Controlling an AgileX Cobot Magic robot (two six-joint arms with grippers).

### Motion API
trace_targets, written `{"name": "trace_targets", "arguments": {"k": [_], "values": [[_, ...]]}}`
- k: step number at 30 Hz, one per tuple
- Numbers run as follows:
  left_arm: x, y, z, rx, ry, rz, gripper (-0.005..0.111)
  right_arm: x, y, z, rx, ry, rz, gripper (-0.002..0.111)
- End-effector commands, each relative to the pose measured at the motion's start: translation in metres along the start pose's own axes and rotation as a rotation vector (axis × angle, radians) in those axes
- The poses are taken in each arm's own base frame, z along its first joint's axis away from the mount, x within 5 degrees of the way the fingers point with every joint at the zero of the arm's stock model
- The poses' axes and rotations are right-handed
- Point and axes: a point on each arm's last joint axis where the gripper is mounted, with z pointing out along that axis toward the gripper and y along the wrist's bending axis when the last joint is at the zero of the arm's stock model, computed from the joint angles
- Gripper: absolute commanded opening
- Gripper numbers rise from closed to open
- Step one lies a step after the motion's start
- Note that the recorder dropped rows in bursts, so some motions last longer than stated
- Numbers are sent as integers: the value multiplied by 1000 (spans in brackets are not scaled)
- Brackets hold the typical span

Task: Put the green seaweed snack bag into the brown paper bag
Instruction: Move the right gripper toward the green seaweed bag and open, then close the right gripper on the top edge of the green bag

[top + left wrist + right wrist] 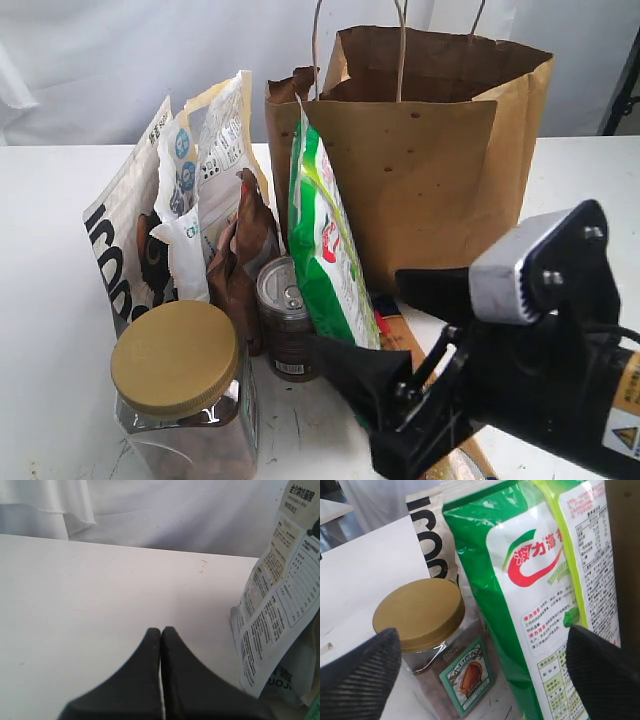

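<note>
The green seaweed snack bag (325,250) stands upright, leaning against the front left of the brown paper bag (430,170), which stands open at the back with its handles up. My right gripper (358,310) is open just in front of the snack bag, well above the table. In the right wrist view the green seaweed snack bag (530,580) fills the space ahead of the right gripper (482,640), and one dark finger (605,670) overlaps its edge. My left gripper (161,630) is shut on nothing over bare white table (100,595); it does not show in the exterior view.
A gold-lidded clear jar (180,370) stands at the front left, a small can (283,315) beside the snack bag. Behind them are a dark-brown foil pouch (245,260), a white pouch with blue circles (185,190) and a black-lettered bag (125,240). An orange packet (395,335) lies flat by the paper bag.
</note>
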Motion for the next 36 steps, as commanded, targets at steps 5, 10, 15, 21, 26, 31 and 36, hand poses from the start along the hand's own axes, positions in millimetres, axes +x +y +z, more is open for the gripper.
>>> {"name": "trace_targets", "arguments": {"k": [5,10,15,21,26,31,36], "values": [[1,0,0,5,-9,2,0,-8,3,44,15,51,51,82],[1,0,0,5,-9,2,0,-13,4,63,27,61,92,82],[1,0,0,5,-9,2,0,-12,3,70,38,73,110,78],[1,0,0,5,-9,2,0,-10,3,69,47,98,121,71],[1,0,0,5,-9,2,0,-12,5,59,34,152,119,71],[1,0,0,5,-9,2,0,-35,10,30,-8,76,127,71],[1,0,0,5,-9,2,0,-80,-1,3,55,94,283,66]]}}
